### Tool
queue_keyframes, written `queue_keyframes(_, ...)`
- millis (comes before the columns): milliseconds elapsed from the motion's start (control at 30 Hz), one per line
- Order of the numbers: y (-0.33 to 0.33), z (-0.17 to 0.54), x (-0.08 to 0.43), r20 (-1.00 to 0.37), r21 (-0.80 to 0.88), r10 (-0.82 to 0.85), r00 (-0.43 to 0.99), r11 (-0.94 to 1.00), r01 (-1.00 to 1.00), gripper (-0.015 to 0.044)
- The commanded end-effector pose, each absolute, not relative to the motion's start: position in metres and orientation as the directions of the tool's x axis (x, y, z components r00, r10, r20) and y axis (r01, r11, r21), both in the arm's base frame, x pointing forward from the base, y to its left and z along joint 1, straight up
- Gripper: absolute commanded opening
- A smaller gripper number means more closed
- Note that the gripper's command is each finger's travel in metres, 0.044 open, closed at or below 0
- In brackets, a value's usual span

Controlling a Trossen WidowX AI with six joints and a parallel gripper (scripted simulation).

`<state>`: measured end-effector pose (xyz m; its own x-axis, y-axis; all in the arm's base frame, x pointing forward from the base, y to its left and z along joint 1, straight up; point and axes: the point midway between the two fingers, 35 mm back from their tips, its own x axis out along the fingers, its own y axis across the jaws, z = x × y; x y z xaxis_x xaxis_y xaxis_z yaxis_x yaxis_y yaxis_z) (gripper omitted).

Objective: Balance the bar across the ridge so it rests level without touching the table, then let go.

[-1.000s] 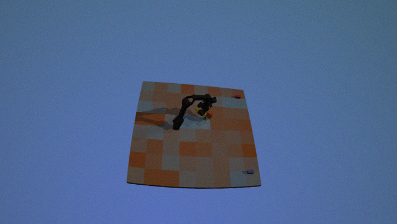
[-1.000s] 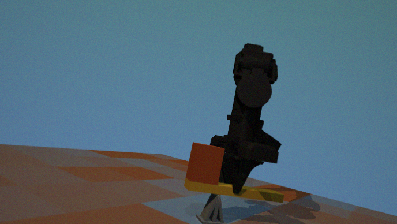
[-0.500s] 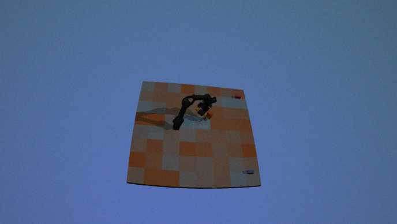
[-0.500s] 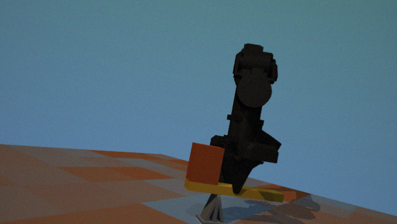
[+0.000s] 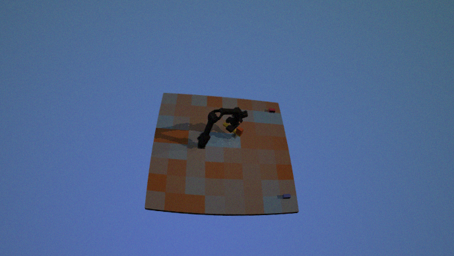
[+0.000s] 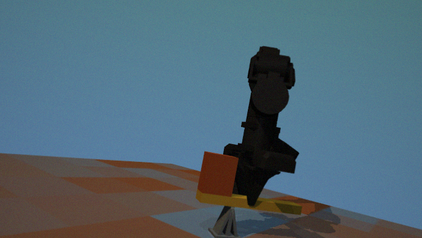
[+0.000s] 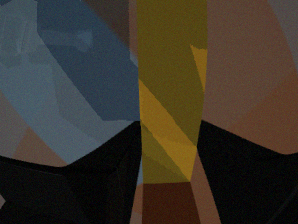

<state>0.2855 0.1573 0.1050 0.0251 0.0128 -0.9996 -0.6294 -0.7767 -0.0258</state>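
Gripping yellow bar [image 5: 226, 125] [image 6: 267, 205] [image 7: 172, 60]; bar ends jutting beyond tool [image 5: 231, 128] [image 6: 252, 203] [image 7: 168, 127].

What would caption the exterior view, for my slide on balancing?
The claw grips a yellow bar, an orange block on one end, above a gray ridge.
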Motion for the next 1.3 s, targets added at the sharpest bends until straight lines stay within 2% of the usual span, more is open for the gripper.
queue_keyframes(0,0.1573,0.1051,0.2855,-1.0,-0.026,0.013,0.025,-0.777,-0.629,0.0)
queue_keyframes(667,0.1573,0.1051,0.2855,-1.0,-0.026,0.013,0.025,-0.777,-0.629,0.0)
queue_keyframes(867,0.1573,0.1051,0.2855,-1.0,-0.026,0.013,0.025,-0.777,-0.629,0.0157)
queue_keyframes(900,0.1573,0.1051,0.2855,-1.0,-0.026,0.013,0.025,-0.777,-0.629,0.0167)
queue_keyframes(1267,0.1573,0.1051,0.2855,-1.0,-0.026,0.013,0.025,-0.777,-0.629,0.0167)
